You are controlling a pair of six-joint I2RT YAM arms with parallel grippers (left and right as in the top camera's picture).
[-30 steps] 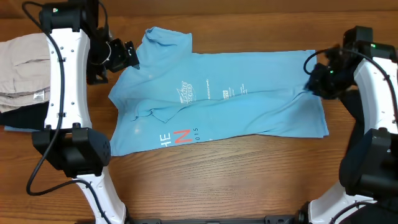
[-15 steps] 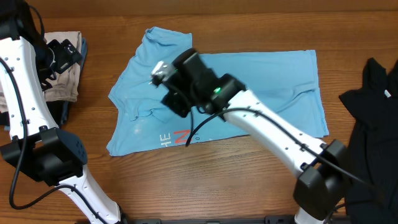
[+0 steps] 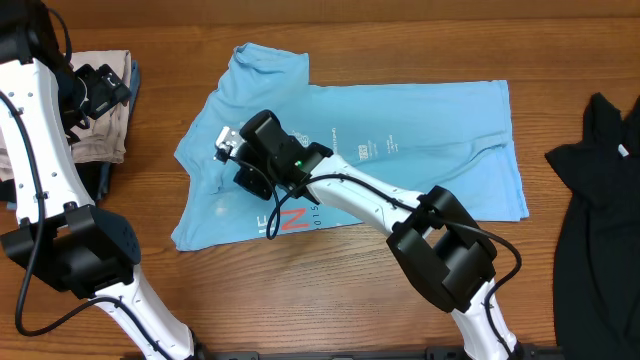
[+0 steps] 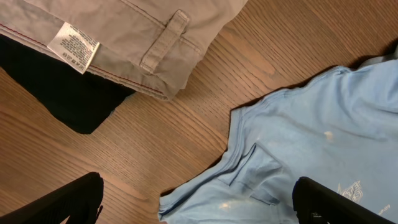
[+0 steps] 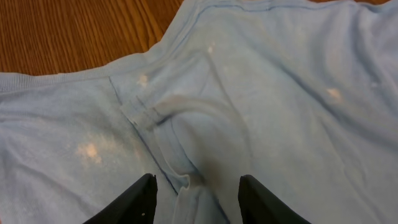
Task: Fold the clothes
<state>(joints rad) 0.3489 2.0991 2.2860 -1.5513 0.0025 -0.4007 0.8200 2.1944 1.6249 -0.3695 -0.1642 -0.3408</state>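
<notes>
The light blue T-shirt (image 3: pixel 420 150) lies spread sideways on the wooden table, hem to the right, with white lettering and a red mark (image 3: pixel 292 220) near its front edge. My right gripper (image 3: pixel 232 165) hovers low over the shirt's left part. In the right wrist view the right gripper (image 5: pixel 198 202) is open, and a raised fold of blue cloth (image 5: pixel 186 180) runs between its fingers without touching them. My left gripper (image 3: pixel 108 88) is wide open above the table just left of the shirt. A sleeve edge (image 4: pixel 249 168) lies to the right of the left gripper (image 4: pixel 202 211).
A folded beige garment (image 3: pixel 100 135) rests at the far left on a dark one (image 4: pixel 68 93). A plain black garment (image 3: pixel 600 200) lies at the right edge. Bare wood (image 3: pixel 350 290) runs along the table's front.
My right arm has swung from the shirt's right hem across to its left part, and its jaws now stand apart. My left arm has drawn back left, off the shirt.
</notes>
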